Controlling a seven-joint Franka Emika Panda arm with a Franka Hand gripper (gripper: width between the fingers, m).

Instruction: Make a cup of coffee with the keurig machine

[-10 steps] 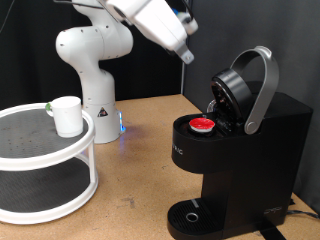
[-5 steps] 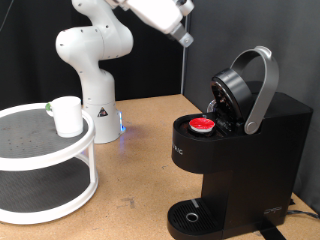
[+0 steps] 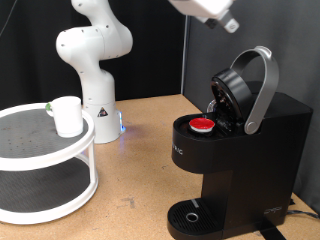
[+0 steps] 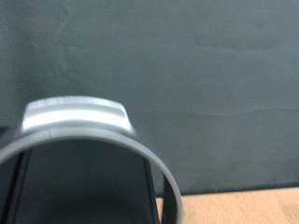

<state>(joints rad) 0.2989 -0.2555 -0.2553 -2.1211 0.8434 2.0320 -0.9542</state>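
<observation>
The keurig machine (image 3: 240, 140) is seen at the exterior view's right, its lid raised by the grey handle (image 3: 262, 85), and a red-topped pod (image 3: 203, 124) is seated in the open chamber. Over the last second the gripper (image 3: 228, 22) has been carried from the view's top centre rightward and upward, so that it now hangs above the raised handle, near but apart from it; in the wrist view the handle's arc (image 4: 89, 140) fills the lower frame. Nothing is seen between its fingers, and whether they stand apart or together cannot be told. Lid work is judged to be in hand. The cup (image 3: 67, 115) is left untouched on the white two-tier stand (image 3: 40, 165) at far left, well apart from the drip tray (image 3: 190, 215).
</observation>
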